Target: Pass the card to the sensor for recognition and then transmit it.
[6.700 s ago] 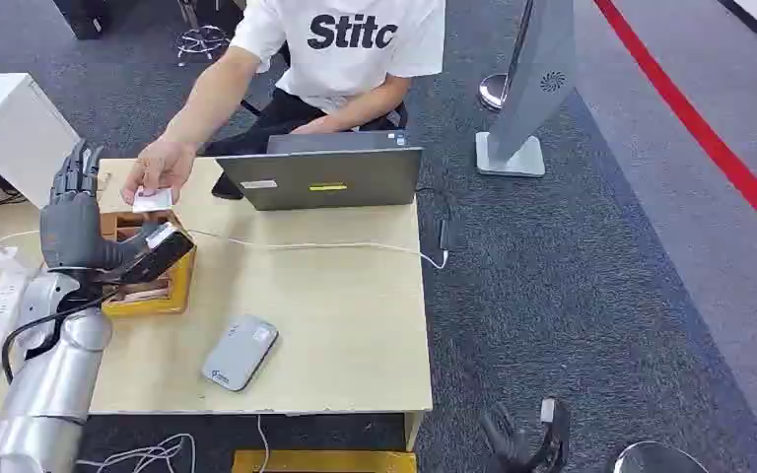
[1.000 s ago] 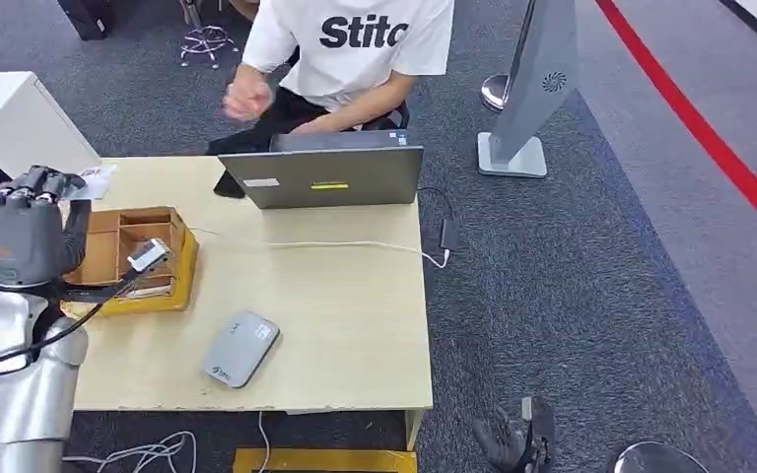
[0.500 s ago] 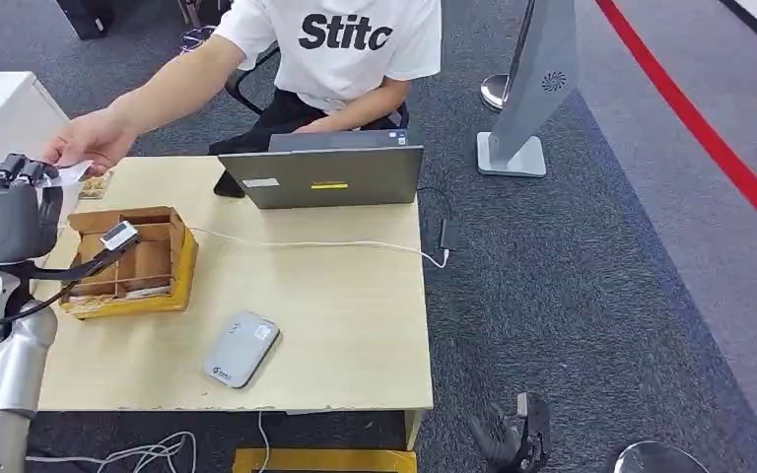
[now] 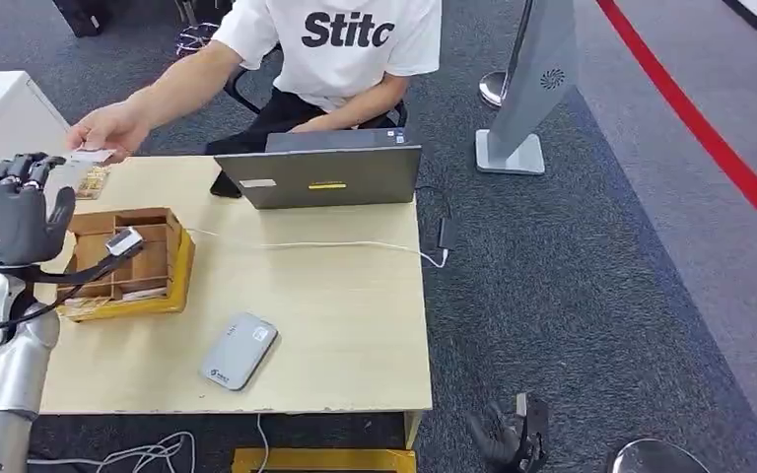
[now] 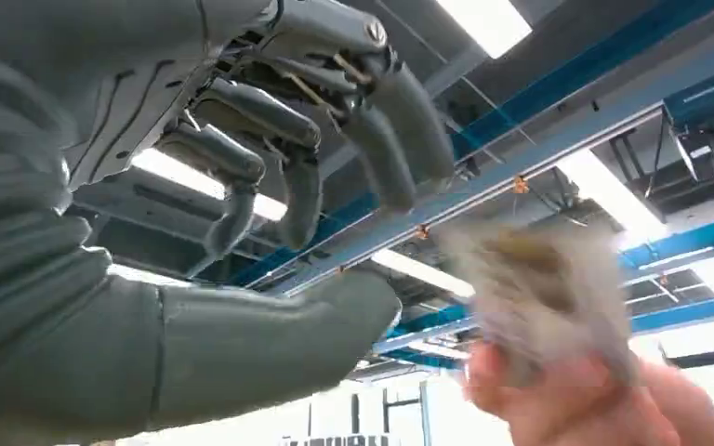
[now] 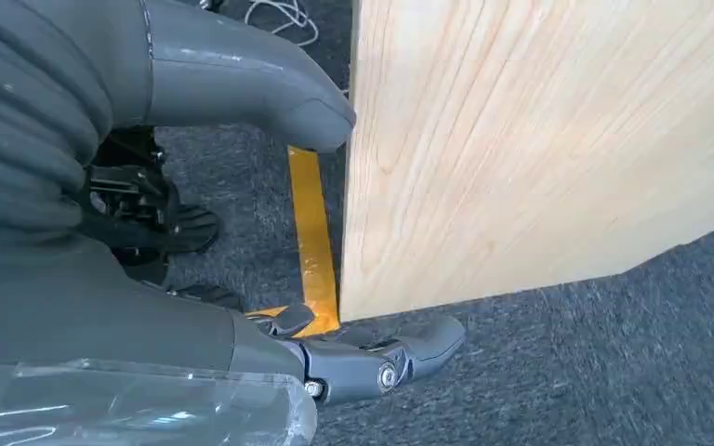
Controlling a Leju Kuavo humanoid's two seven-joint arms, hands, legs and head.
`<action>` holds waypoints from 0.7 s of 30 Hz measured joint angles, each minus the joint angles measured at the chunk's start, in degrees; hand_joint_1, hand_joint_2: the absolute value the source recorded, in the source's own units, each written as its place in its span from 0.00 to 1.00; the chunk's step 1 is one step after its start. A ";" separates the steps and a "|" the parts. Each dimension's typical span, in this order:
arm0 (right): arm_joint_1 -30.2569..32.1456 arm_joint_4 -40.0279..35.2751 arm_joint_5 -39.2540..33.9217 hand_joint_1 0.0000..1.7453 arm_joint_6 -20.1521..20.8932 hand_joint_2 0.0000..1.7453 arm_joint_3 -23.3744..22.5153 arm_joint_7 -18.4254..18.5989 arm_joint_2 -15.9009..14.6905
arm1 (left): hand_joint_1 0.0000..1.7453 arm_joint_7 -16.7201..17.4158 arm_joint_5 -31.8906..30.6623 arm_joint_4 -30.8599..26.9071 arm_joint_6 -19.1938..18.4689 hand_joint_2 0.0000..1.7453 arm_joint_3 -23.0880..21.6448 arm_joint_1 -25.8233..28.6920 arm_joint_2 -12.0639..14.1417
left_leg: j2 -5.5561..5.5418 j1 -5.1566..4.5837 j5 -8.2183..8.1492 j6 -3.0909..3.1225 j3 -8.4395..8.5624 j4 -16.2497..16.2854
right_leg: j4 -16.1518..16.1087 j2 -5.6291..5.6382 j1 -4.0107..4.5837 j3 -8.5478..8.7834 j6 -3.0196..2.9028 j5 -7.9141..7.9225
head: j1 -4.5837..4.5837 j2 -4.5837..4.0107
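Your left hand (image 4: 12,219) is raised over the table's (image 4: 335,315) far-left corner, just left of the wooden box (image 4: 158,271), with its fingers (image 5: 400,121) curled but apart from the thumb and nothing between them. The card (image 4: 91,155) sits in the person's hand (image 4: 108,128) just beyond your fingertips; in the left wrist view it is a blur, so you cannot tell whether it touches them. Your right hand (image 6: 270,232) hangs beside the table's near-right edge, fingers loosely apart and empty, and the grey sensor (image 4: 240,351) lies near the front edge.

White card (image 4: 91,155); grey sensor (image 4: 240,351); pale wood table (image 4: 335,296).
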 joint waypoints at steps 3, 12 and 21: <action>0.04 0.00 -0.35 0.00 0.00 1.00 -0.02 -0.31 0.00 | 0.00 -1.24 -0.07 -2.01 0.00 1.00 0.00 2.01 -0.33 | 0.01 0.00 0.00 0.00 0.00 0.00 | 0.00 0.00 0.00 0.00 0.00 0.00 | 0.02 0.00; 0.81 0.00 -1.62 0.00 0.09 1.00 -0.09 -1.57 -0.02 | 0.00 -3.78 0.55 -10.65 0.02 1.00 -0.90 13.51 -4.18 | 0.03 -0.02 -0.01 0.01 0.00 0.00 | -0.04 0.02 -0.03 0.00 0.02 0.01 | 0.02 0.00; 1.19 0.00 -1.70 0.00 0.11 1.00 -0.20 -1.97 -0.04 | 0.00 -2.90 0.63 -13.38 0.02 1.00 -2.71 18.99 -5.18 | 0.02 -0.02 0.00 0.01 0.00 0.00 | -0.04 0.00 -0.02 0.00 0.02 0.02 | 0.00 0.00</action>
